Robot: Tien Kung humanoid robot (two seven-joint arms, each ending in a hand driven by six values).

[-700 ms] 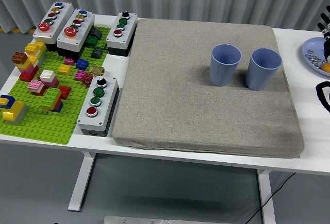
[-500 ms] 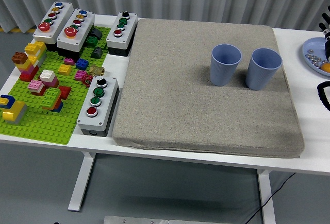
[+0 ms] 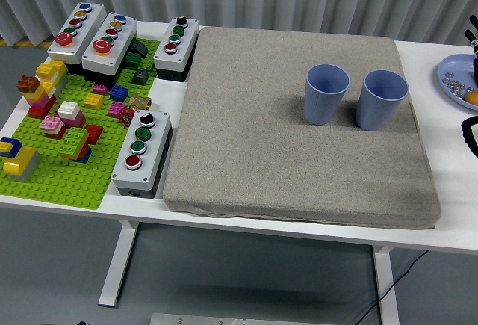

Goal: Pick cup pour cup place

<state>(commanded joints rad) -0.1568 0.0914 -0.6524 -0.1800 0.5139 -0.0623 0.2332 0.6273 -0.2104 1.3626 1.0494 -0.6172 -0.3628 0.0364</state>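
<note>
Right hand (image 3: pixel 472 33): only a sliver at right edge, finger state indeterminable | 2 blue cups (image 3: pixel 326 93) (image 3: pixel 381 99): upright, side by side on grey mat (image 3: pixel 299 161), left of hand | Blue plate (image 3: pixel 451 78): just beside hand

No text, label, brand, number or sign can be read anywhere. The two blue cups (image 3: pixel 326 93) are plain, the grey mat (image 3: pixel 291 161) bears no print, and the button boxes (image 3: pixel 142 153) carry only coloured buttons, unmarked as far as can be seen.
</note>
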